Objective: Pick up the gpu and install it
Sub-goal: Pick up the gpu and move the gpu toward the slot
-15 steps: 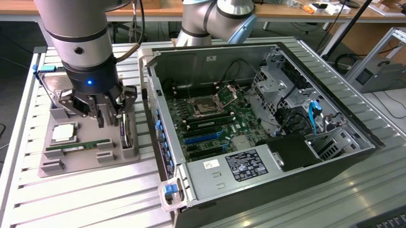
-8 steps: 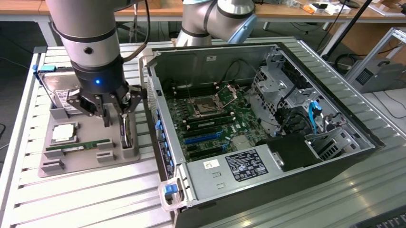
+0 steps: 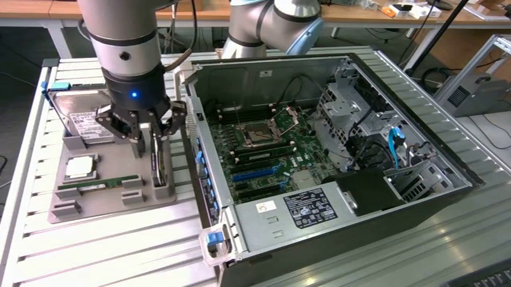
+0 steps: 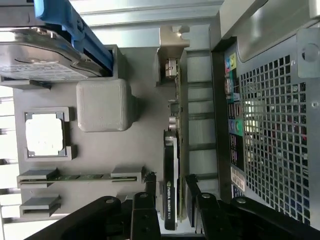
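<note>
Grey fixture [image 3: 112,200] slots are holding the gpu [image 3: 160,170] on edge, so your gripper [image 3: 152,146] is straddling it, jaws apart. The computer case [image 3: 264,75] is sitting at its three o'clock in the exterior view.

gripper [image 4: 171,189], jaws spread, straddles the upright gpu [image 4: 170,150].

Near end of gpu [image 4: 170,150] behind claw [image 4: 171,184]

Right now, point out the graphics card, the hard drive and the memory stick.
graphics card [image 4: 170,172]: wrist view, labelled black edge
hard drive [image 3: 81,122]: exterior view, white label
memory stick [image 3: 100,184]: exterior view, green middle
</note>
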{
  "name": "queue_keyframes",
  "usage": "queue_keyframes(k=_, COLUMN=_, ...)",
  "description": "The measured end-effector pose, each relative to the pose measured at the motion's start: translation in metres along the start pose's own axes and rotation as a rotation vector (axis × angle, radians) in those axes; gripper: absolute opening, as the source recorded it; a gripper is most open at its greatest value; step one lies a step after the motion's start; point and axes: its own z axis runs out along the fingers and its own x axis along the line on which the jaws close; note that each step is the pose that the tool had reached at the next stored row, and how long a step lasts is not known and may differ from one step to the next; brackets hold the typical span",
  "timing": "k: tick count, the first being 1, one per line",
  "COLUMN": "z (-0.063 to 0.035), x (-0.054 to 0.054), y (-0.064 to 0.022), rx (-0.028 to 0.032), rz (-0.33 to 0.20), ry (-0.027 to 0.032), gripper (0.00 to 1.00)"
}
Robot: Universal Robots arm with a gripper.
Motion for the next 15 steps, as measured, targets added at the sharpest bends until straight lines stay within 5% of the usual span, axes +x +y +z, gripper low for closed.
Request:
queue_keyframes(k=6, z=0.0015, x=0.0, y=0.0223, rx=0.0047, rz=0.0, ry=-0.0003, gripper=0.36)
queue_keyframes(k=15, z=0.0058, x=0.0, y=0.023, rx=0.0054, rz=0.0, ry=-0.0003, gripper=0.36)
